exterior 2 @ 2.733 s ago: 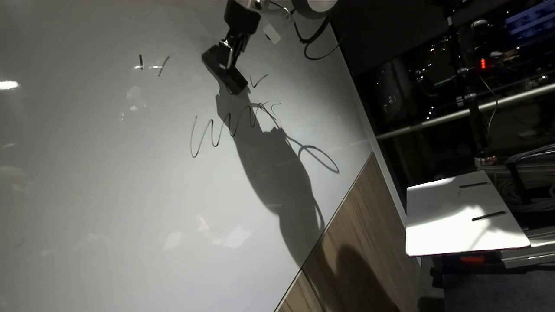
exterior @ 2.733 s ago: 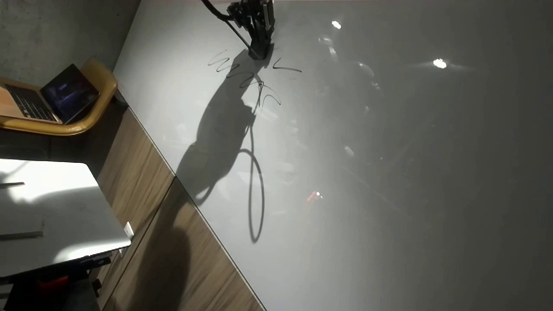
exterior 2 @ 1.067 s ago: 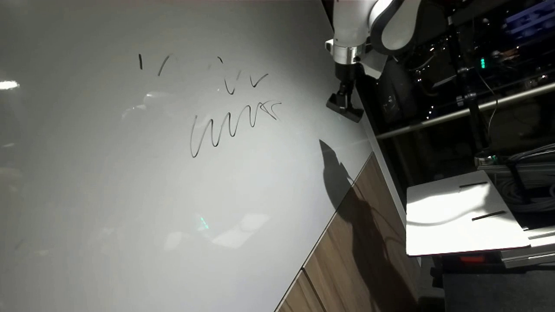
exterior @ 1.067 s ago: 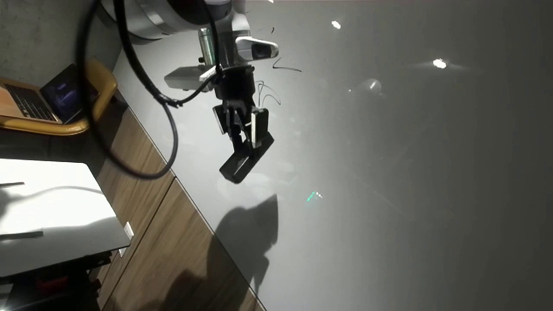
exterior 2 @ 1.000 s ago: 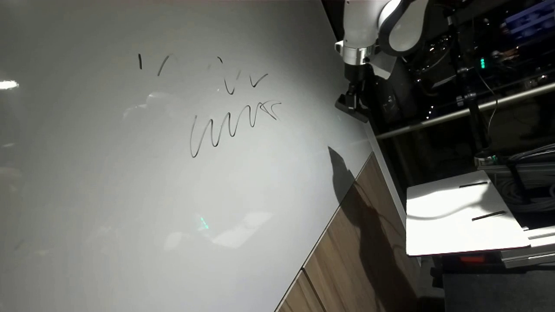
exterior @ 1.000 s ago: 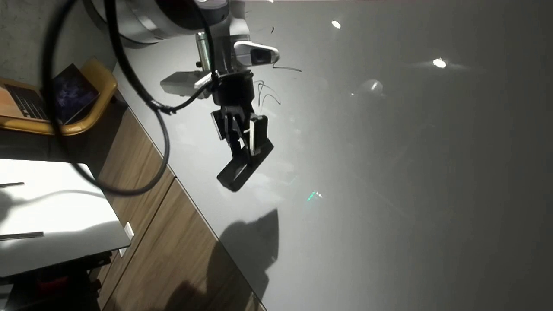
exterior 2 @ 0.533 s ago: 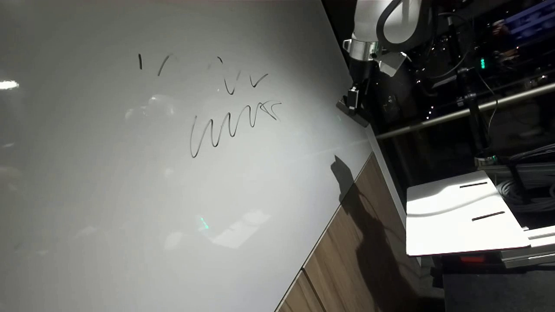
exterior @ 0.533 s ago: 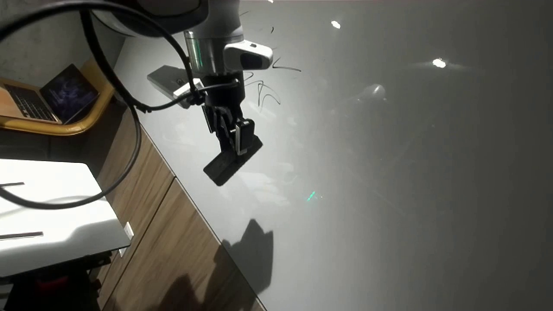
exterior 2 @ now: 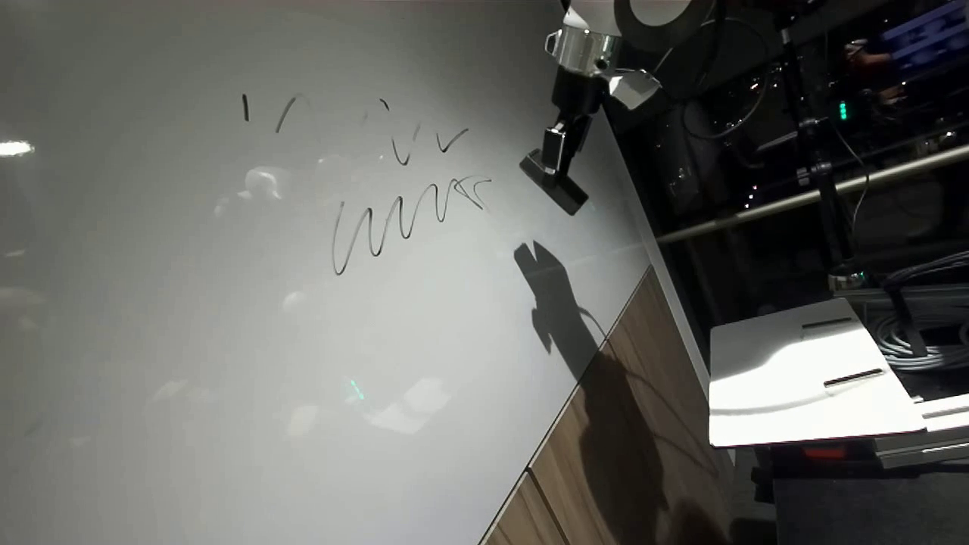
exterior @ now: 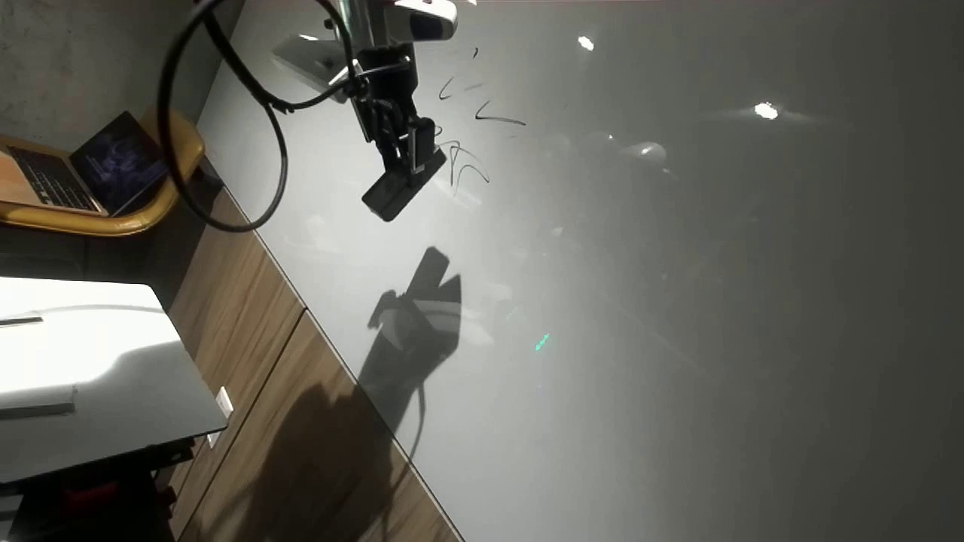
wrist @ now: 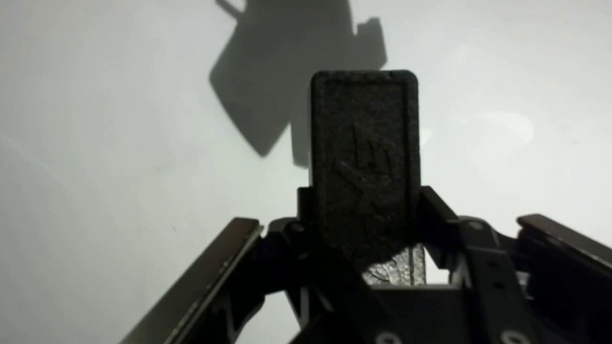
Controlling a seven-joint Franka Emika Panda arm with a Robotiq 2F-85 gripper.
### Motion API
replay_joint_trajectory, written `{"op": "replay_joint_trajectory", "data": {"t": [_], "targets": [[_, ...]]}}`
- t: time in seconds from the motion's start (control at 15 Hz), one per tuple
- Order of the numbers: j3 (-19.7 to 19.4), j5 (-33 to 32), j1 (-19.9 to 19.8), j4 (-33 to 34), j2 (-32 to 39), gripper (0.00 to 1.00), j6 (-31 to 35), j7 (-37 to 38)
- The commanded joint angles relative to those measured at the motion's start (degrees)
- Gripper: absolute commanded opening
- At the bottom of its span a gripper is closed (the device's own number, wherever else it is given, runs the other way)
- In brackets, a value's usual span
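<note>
Pincer (wrist: 368, 205) pinches a black block (wrist: 366, 143), gripped from both sides. Block is held tilted, clear of the whiteboard (exterior: 715, 339); their shadow (exterior 2: 556, 291) lands on the board apart from them. In an exterior view the block shows between the black squiggle (exterior 2: 388, 221) and the board's side edge, not far from the corner where board meets wood panels (exterior: 248, 286). V-shaped stroke (exterior 2: 453, 141) sits just beside the squiggle, on the side away from the wood; two short strokes (exterior 2: 244, 107) are farther off. Slotted white plate (exterior 2: 772, 378) sits next to the panels in both exterior views. Laptop (exterior: 105, 169) stands open on a yellow chair (exterior: 190, 147).
</note>
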Motion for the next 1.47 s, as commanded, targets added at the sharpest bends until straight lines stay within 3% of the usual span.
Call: {"op": "replay_joint_trajectory", "data": {"t": [0.0, 0.8, 1.13, 1.4], "targets": [[2.8, 0.8, -1.6, 8.1, 6.4, 0.29, 1.4, 1.5], [7.6, -3.9, -5.8, 26.1, 22.9, 0.29, 4.2, 8.6], [9.7, -4.5, -4.7, 25.7, 21.6, 0.29, 2.1, 12.8], [13.6, -3.8, -2.8, 26.7, 20.3, 0.29, -0.7, 17.0]]}}
